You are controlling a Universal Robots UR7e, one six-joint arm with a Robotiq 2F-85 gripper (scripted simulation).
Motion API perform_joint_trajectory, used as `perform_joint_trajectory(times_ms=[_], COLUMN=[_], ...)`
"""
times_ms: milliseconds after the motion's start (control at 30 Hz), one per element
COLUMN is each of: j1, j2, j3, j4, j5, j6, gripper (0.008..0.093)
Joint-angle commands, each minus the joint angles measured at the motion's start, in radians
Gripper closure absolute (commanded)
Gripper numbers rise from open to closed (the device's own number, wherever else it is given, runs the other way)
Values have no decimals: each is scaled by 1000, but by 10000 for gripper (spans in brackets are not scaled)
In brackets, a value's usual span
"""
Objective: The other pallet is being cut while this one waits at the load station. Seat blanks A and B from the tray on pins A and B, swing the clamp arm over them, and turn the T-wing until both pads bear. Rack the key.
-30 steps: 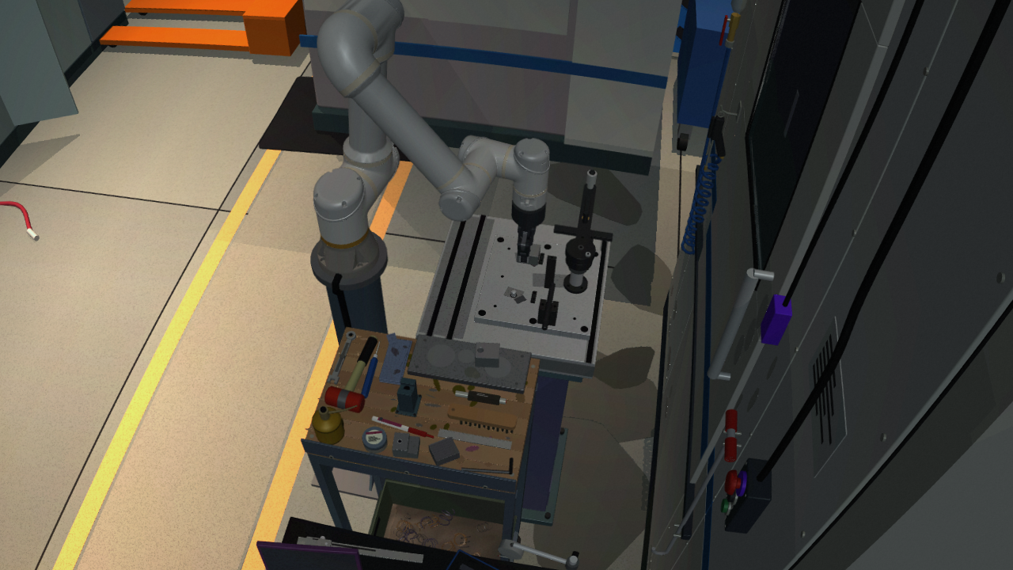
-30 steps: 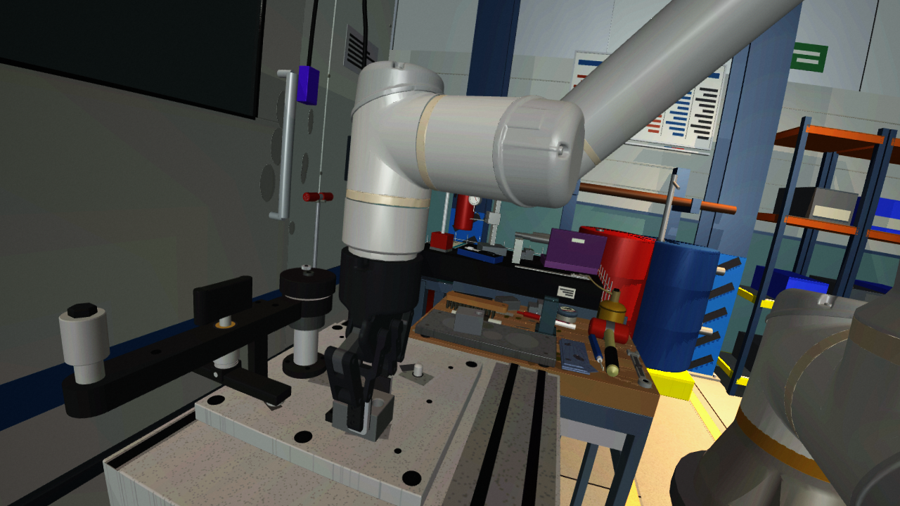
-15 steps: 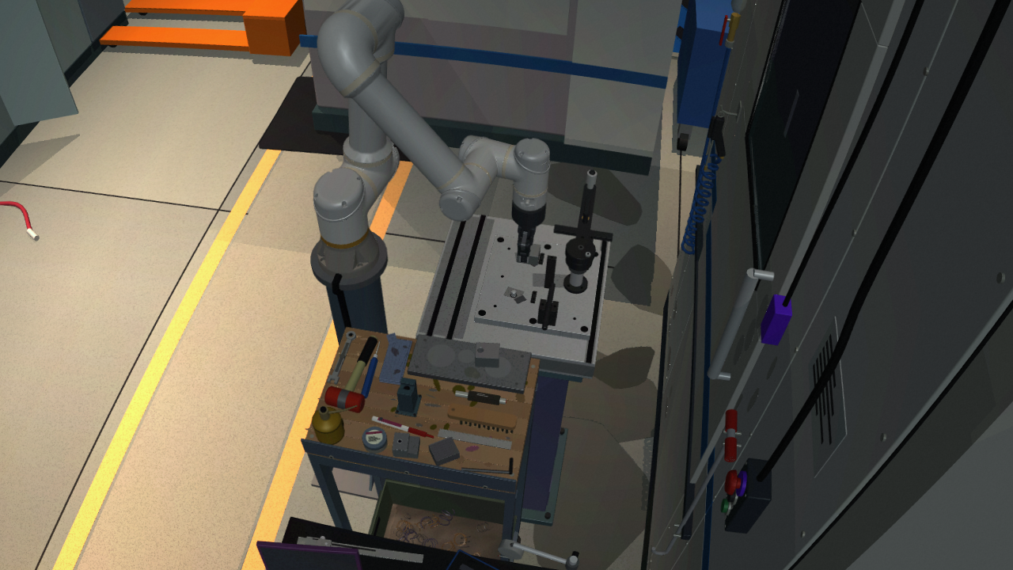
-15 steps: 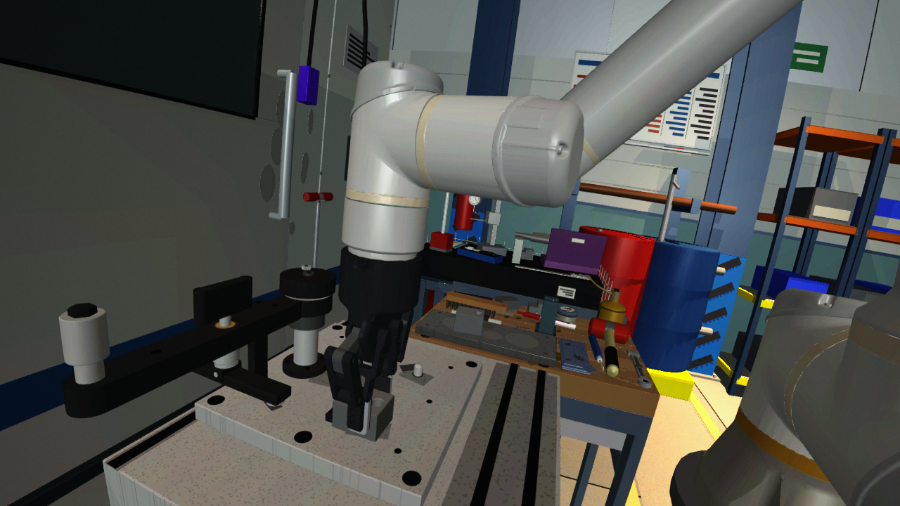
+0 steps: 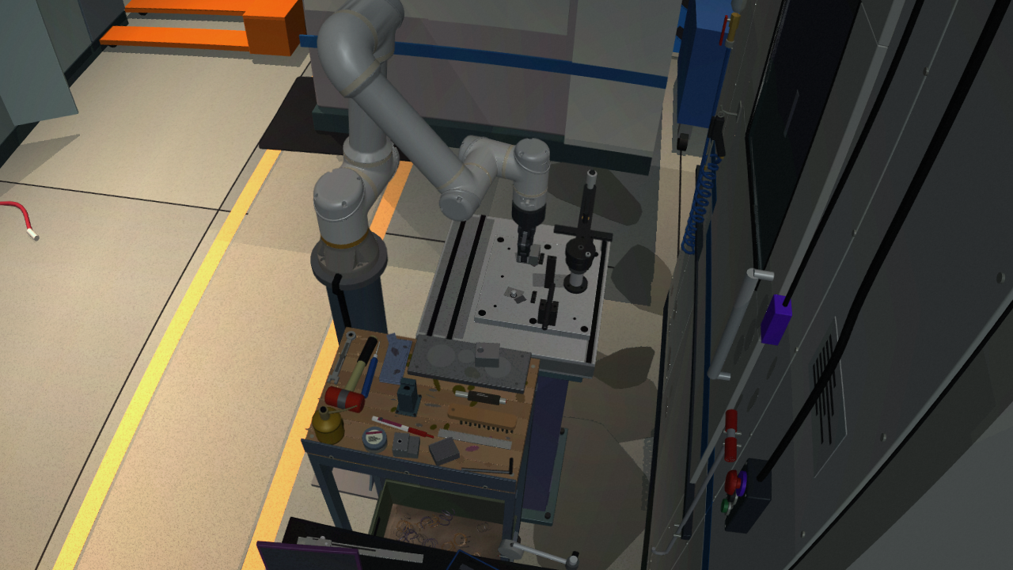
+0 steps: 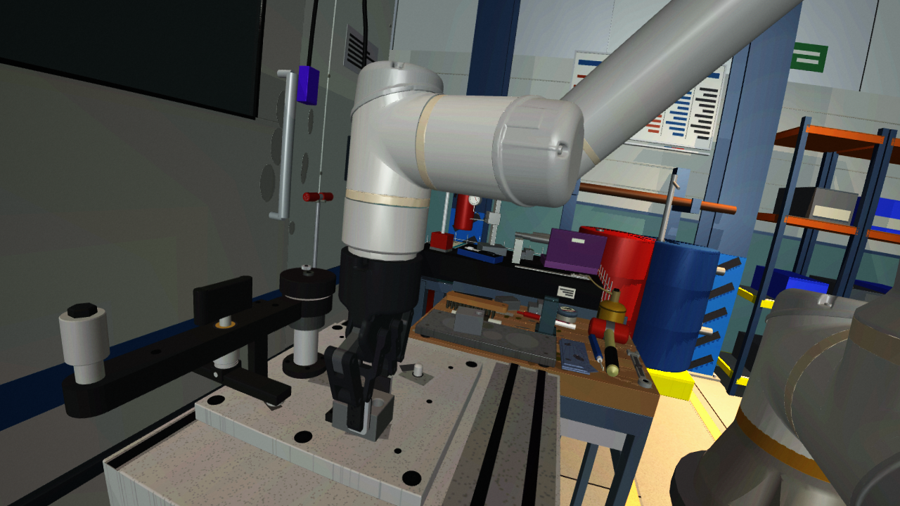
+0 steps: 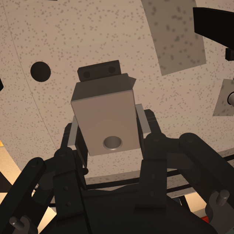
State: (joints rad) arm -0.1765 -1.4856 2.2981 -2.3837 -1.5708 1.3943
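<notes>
The pin under the grey blank (image 6: 368,416) is hidden by the block itself, which rests low on the pallet plate (image 5: 540,280) with my gripper (image 6: 357,409) closed around its sides. From the wrist camera the blank (image 7: 107,117) shows a round hole near its close end. The other pin (image 6: 416,371) stands bare on the plate toward the cart. A second blank (image 5: 487,353) sits in the dark tray (image 5: 469,361) on the cart. The black clamp arm (image 6: 189,343) is swung away from the pins, out past the plate's far side, pivoting on its post (image 6: 306,314).
The clamp arm's cross bar (image 6: 252,384) lies just left of my gripper. The wooden cart (image 5: 425,411) beyond the pallet carries a mallet, an oil can, small blocks and several hand tools. The machine enclosure wall (image 5: 850,283) runs along the far side.
</notes>
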Motion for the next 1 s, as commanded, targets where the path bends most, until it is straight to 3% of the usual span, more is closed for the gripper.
perform_joint_trajectory(times_ms=[0,367,967], j1=[0,0,0], j2=[-1,-1,-6], j3=[-1,-1,-3], j4=[-2,-2,7], j5=[0,0,0], j6=[0,0,0], gripper=[559,339,334])
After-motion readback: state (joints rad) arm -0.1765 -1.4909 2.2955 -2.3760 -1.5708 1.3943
